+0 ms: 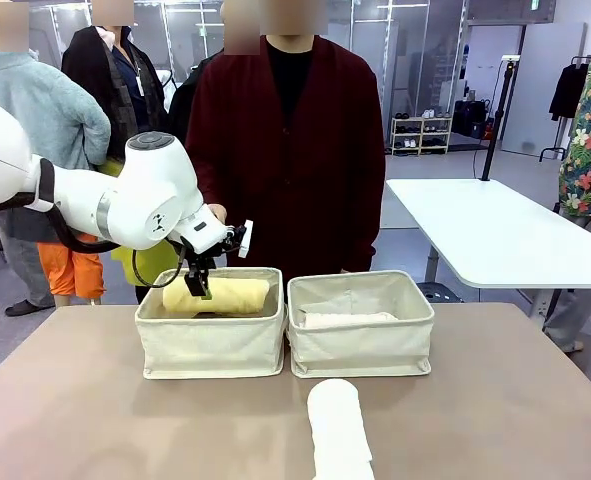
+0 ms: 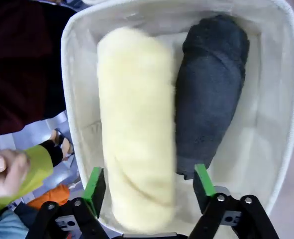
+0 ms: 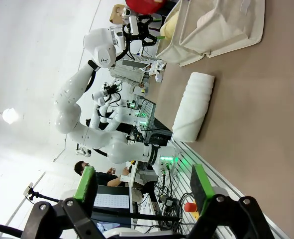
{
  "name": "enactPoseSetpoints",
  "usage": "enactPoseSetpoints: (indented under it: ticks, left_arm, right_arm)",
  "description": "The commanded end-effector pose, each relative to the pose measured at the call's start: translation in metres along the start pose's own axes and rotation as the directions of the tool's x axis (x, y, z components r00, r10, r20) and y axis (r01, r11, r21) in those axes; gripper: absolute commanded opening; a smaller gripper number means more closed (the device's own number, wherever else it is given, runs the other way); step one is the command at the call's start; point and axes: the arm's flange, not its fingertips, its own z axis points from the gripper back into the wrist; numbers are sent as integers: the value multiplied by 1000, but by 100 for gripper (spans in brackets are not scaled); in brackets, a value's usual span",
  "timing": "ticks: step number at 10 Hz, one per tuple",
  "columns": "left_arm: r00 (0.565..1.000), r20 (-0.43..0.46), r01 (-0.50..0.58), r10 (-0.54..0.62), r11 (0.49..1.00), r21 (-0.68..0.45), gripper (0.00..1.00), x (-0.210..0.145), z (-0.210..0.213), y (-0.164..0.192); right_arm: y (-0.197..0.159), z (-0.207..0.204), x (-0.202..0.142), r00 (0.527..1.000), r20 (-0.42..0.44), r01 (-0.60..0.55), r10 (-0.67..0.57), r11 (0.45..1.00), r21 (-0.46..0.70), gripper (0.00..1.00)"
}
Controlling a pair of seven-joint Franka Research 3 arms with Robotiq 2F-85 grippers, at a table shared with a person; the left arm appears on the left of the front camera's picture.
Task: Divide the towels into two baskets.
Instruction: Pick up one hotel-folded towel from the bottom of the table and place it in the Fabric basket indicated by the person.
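Two cream baskets stand side by side at mid-table. The left basket [image 1: 211, 345] [image 2: 77, 59] holds the pale yellow towel [image 1: 225, 294] [image 2: 137, 134] and, beside it, the dark grey towel [image 2: 211, 94]. My left gripper [image 1: 197, 282] [image 2: 149, 184] hangs open just above this basket, its green pads either side of the yellow roll's near end and apart from it. A pale, pinkish-white towel [image 1: 350, 320] lies in the right basket [image 1: 361, 345] [image 3: 221, 30]. The white towel [image 1: 338, 430] [image 3: 194, 107] rests on the table near the front edge. My right gripper [image 3: 144, 184] is open, well back from it.
A person in a dark red cardigan [image 1: 290, 150] stands close behind the baskets at the far edge. A hand [image 2: 5, 172] in front of yellow-green clothing shows beyond the left basket. A white table [image 1: 495, 235] stands at back right. Bare brown tabletop [image 1: 75, 420] lies left and right of the white towel.
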Motion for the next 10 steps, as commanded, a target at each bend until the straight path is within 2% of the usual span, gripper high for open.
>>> enactPoseSetpoints:
  ticks: [1, 2, 3, 10]
  left_arm:
    - [999, -6, -41, 41, 999, 35, 100, -3, 6, -10]
    - [996, 10, -91, 90, 994, 56, 100, -8, 12, -20]
    - [1000, -6, -13, 13, 1000, 6, 100, 1, 2, -1]
    - [1000, -6, -13, 13, 1000, 6, 100, 1, 2, -1]
  right_arm:
    - [5, 0, 0, 1000, -3, 11, -11, 1000, -3, 95]
    - [5, 0, 0, 1000, -3, 11, -11, 1000, -3, 95]
    - [5, 0, 0, 1000, -3, 11, -11, 1000, -3, 95]
    - [5, 0, 0, 1000, -3, 11, -11, 1000, -3, 95]
